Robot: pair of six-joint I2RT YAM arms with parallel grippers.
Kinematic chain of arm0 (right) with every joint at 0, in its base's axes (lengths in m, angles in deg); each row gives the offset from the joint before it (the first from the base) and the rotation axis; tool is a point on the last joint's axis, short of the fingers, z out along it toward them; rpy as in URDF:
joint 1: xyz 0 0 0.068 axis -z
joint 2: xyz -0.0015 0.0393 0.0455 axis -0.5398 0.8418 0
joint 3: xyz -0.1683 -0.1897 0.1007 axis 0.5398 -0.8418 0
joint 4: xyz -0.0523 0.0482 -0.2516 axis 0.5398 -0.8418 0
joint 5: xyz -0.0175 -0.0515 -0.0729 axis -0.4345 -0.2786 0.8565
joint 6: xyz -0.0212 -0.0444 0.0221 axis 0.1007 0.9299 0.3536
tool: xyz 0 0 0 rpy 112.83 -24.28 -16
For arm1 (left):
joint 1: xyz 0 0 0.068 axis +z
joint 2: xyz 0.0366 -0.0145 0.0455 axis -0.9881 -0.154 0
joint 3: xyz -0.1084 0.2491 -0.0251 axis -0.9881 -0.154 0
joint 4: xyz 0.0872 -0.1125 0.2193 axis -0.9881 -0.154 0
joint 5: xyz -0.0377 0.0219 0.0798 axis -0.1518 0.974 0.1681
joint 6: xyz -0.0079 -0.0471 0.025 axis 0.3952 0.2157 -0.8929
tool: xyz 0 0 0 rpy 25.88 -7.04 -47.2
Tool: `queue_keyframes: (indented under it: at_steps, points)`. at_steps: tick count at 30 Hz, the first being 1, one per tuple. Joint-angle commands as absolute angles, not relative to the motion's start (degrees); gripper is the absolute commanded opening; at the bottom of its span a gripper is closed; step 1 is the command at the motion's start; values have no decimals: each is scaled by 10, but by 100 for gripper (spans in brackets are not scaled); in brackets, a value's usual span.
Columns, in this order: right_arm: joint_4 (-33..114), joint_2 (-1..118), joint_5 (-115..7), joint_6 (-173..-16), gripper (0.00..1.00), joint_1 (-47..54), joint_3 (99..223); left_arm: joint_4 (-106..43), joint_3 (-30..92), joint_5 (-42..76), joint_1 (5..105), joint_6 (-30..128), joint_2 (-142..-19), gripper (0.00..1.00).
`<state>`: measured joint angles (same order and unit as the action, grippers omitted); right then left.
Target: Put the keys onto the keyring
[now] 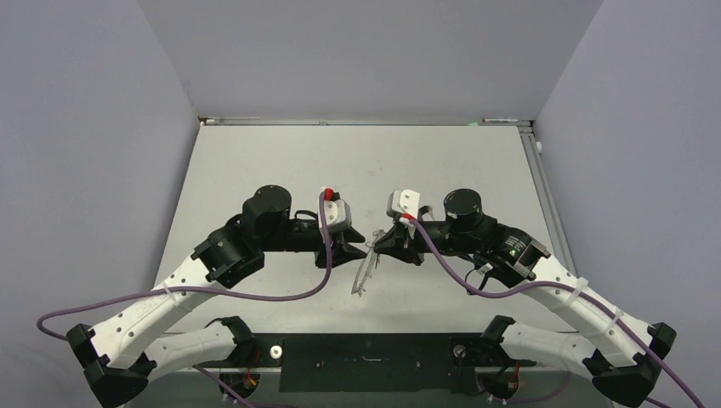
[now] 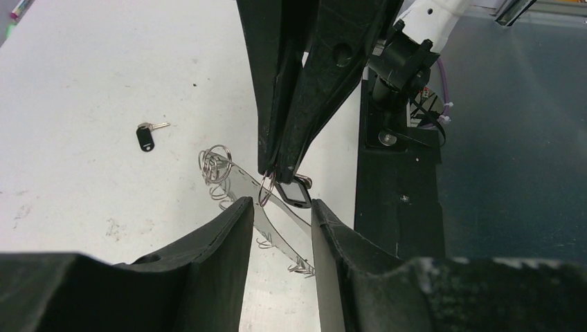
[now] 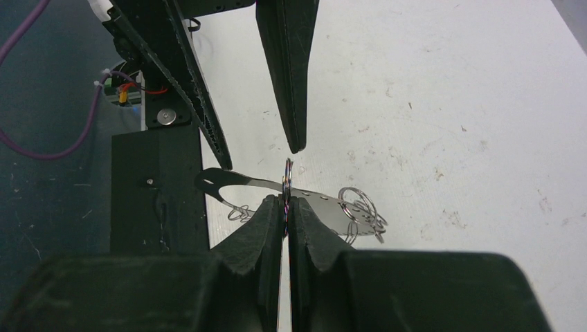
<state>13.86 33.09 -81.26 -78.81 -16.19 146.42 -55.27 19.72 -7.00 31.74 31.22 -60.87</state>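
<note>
Right hand (image 3: 286, 200) is pinched tight on a small wire ring (image 3: 288, 173), seen edge-on between its tips. One key (image 2: 296, 194), black head, hangs right by that ring, up off the surface (image 1: 357, 170). Left hand (image 2: 282, 206) has its fingers a moderate way apart with the keyring (image 2: 237, 178) just beyond their tips. The pads don't press on it. The keyring is tilted and lifted, wire loops bunched at its far end and more along the rim, shadows on the surface below. Second key (image 2: 145, 137) lies flat on the surface, well apart from the keyring, silver blade pointing right in the left wrist view.

Both hands meet tip to tip at mid-surface, well clear of the near edge and the black base plate (image 1: 374, 361). Tight there: fingers of both hands crowd the ring. Wide bare surface behind the arms up to the far metal rail (image 1: 366, 121), another rail on the right edge (image 1: 544, 195). Grey-lilac walls (image 1: 85, 127) close three sides. Purple cables (image 1: 255, 295) loop low by both arms. Green light (image 1: 513, 251) on the right arm.
</note>
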Motion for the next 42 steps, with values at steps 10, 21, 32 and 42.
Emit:
queue_keyframes:
  at_steps: [10,21,32,42]
  points:
    - [146,313,-832,-769,5,-167,1494,-561,240,-109,310,296,-620,39]
    - [145,314,-852,-769,5,-169,1495,-542,238,-115,303,298,-639,37]
    - [143,314,-858,-768,5,-169,1496,-536,238,-117,303,303,-643,25]
    - [144,316,-862,-769,5,-170,1496,-512,228,-123,302,320,-646,21]
